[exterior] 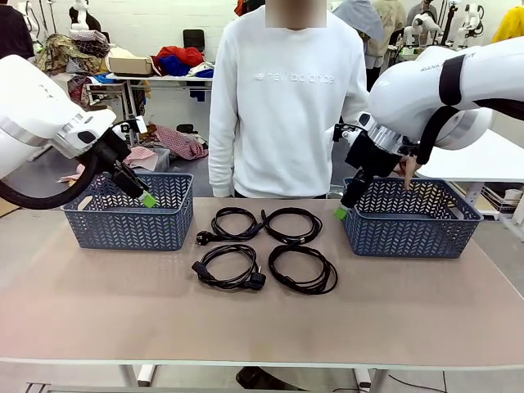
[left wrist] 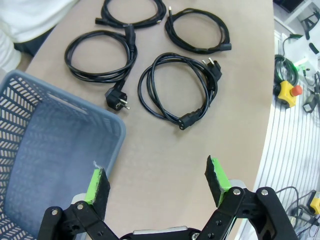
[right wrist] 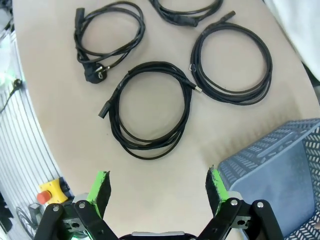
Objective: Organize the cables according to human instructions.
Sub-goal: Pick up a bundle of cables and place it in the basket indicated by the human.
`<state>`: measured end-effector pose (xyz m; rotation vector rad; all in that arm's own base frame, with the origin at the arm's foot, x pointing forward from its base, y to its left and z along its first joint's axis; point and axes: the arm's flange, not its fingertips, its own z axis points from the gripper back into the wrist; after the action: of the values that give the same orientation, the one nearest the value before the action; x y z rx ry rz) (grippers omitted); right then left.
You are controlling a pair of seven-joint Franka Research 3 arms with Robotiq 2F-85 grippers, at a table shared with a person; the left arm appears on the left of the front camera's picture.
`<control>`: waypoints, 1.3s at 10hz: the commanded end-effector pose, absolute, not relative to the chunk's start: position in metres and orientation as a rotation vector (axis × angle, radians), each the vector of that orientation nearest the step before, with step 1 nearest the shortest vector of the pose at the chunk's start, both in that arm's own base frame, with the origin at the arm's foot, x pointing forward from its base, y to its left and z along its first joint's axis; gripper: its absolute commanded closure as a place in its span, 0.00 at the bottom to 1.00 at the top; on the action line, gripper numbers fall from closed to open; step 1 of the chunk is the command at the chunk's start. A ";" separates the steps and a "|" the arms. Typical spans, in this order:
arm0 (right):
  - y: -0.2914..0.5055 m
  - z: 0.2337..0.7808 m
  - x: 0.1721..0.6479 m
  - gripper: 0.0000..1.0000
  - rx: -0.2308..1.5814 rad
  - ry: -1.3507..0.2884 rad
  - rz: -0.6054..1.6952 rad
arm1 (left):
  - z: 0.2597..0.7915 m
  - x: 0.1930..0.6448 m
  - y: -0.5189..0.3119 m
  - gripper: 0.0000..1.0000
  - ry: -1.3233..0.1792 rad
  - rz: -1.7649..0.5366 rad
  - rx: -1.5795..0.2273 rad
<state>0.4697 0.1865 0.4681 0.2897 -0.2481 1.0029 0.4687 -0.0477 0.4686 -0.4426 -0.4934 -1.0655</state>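
**Surface** (exterior: pixel 262 327), beige, holding four coiled black cables in a two-by-two block at the middle, between two baskets and clear of both tools.
- far-left cable (exterior: pixel 237 210)
- far-right cable (exterior: pixel 292 210)
- near-left cable (exterior: pixel 225 248), with a chunky plug
- near-right cable (exterior: pixel 303 288)

**Left blue basket** (exterior: pixel 123 225) and **right blue basket** (exterior: pixel 409 233), one at each side of the cables.

**Left tool** (left wrist: pixel 155 167): fingers spread, nothing between them, held above the left blue basket's end nearest the cables.

**Right tool** (right wrist: pixel 158 174): fingers spread, nothing held, by the right blue basket's rim nearest the cables.

**Person** in a white sweatshirt (exterior: pixel 286 106), standing at the far edge.
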 end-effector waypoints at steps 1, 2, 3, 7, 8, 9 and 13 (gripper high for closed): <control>0.210 0.469 0.469 0.00 0.223 -0.188 0.868 | 0.468 0.466 -0.047 0.00 -0.511 -1.064 -0.466; 0.220 0.465 0.470 0.00 0.172 -0.158 0.815 | 0.468 0.466 -0.047 0.00 -0.511 -1.064 -0.466; 0.230 0.460 0.470 0.00 0.117 -0.132 0.764 | 0.468 0.466 -0.047 0.00 -0.511 -1.064 -0.466; 0.268 0.444 0.469 0.00 0.052 -0.142 0.697 | 0.468 0.466 -0.047 0.00 -0.511 -1.064 -0.466; 0.278 0.434 0.469 0.00 0.052 -0.150 0.700 | 0.468 0.466 -0.047 0.00 -0.511 -1.064 -0.466; 0.284 0.427 0.470 0.00 0.057 -0.160 0.693 | 0.468 0.466 -0.047 0.00 -0.511 -1.064 -0.466; 0.305 0.397 0.470 0.00 0.051 -0.159 0.667 | 0.468 0.466 -0.047 0.00 -0.511 -1.064 -0.466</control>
<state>0.4680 0.2946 0.3999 0.0930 -0.1415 0.7035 0.4687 -0.0477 0.4686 -0.4427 -0.4932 -1.0655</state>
